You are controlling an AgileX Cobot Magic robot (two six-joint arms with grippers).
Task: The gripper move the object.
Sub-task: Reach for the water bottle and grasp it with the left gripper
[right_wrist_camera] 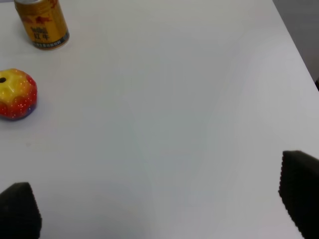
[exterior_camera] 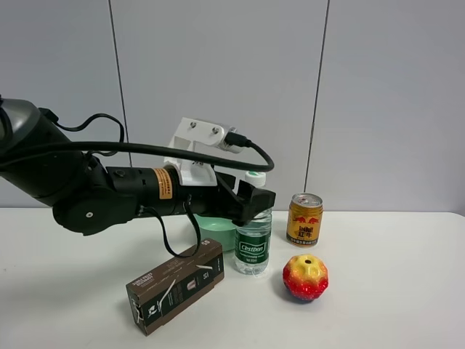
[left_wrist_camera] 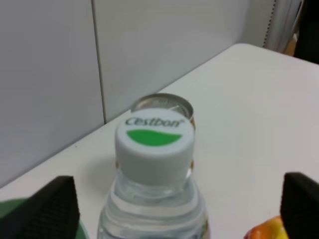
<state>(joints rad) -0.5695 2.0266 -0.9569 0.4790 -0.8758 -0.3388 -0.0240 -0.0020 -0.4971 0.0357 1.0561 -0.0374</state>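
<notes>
- The clear plastic water bottle (exterior_camera: pixel 253 243), with a white cap and a dark green label, stands upright near the middle of the white table (exterior_camera: pixel 392 291).
- The left pincer (exterior_camera: pixel 251 198), a black tapered claw on a black arm with a white bracket on top and an orange label band, reaches in from the left at the height of the bottle's neck.
- In the left wrist view its two black ribbed fingertips (left_wrist_camera: pixel 55 209) are spread wide, one on each side of the bottle, with a clear gap to the plastic on both sides. It is pinching nothing.
- A pale green bowl (exterior_camera: pixel 216 229) sits just behind and to the left of the bottle, partly hidden by the arm.
- A gold drink can (exterior_camera: pixel 304 219) stands upright to the right of the bottle, a little further back.
- A red and yellow apple-shaped toy (exterior_camera: pixel 305 277) rests on the table in front of the can, near the bottle but apart from it.
- A dark brown rectangular carton (exterior_camera: pixel 176 285) lies flat in front and to the left, with its right end close to the bottle's base.
- The right pincer (right_wrist_camera: pixel 159 209) shows only in its own wrist view, with its black fingertips spread far apart above bare table.
</notes>
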